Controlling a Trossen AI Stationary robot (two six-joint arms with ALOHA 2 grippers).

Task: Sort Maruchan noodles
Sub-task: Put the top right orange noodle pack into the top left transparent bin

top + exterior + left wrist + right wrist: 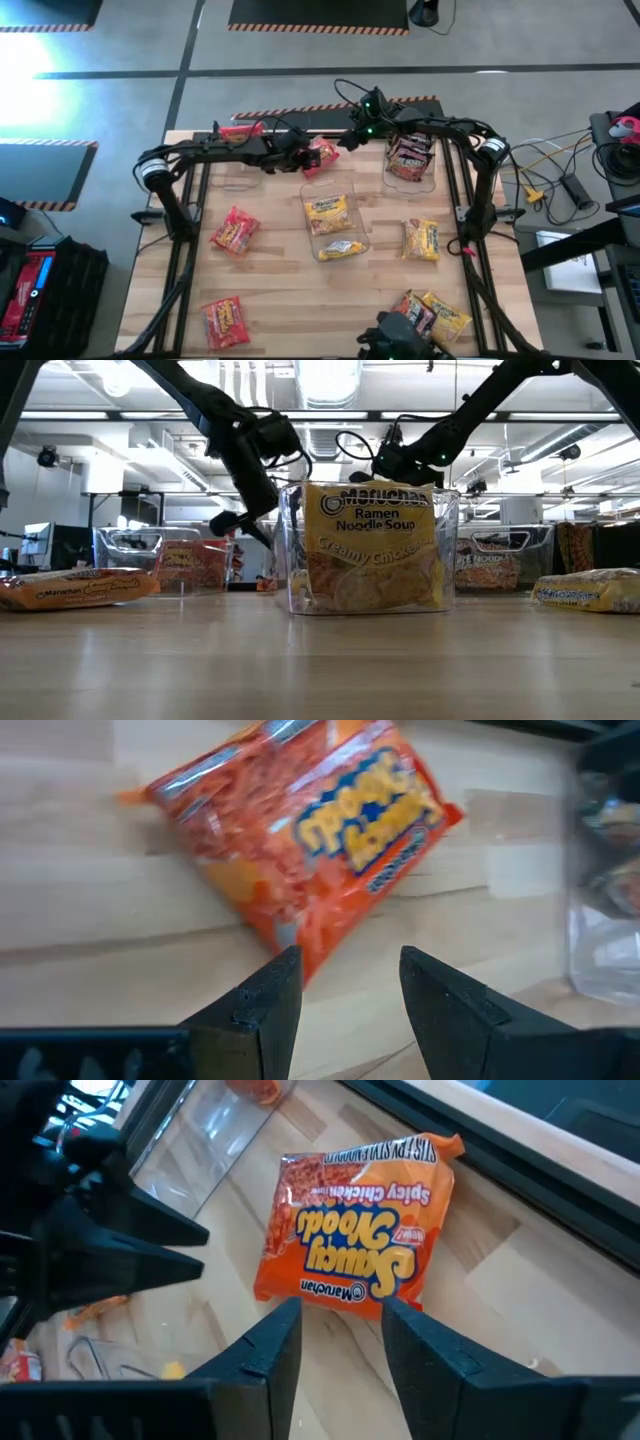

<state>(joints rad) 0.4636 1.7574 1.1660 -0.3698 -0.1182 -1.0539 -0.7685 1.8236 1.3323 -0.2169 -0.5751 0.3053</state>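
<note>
Near the far edge of the wooden table [290, 300], at about twelve o'clock from the centre, a red Saucy Noods packet [322, 156] lies flat on the bare wood between the two grippers. Its long axis is tilted, running roughly from two to eight o'clock in the high view. In the right wrist view its printed face is up, with the Maruchan end nearest that gripper's fingers. The left gripper [340, 982] sits at the packet's nine o'clock side, jaws parted and empty, the fingertips just short of the packet's near edge. The right gripper [340, 1325] hovers at the packet's two o'clock side, its fingers also apart and holding nothing, just off the wrapper's edge. A clear bin [333, 226] at the table's middle holds yellow packets [329, 209], one standing upright with its long axis vertical in the low view. A bin at one o'clock [412, 160] holds dark packets. Loose red packets [235, 232] lie at eight o'clock, and yellow ones [421, 240] at four o'clock, flat and at assorted angles.
</note>
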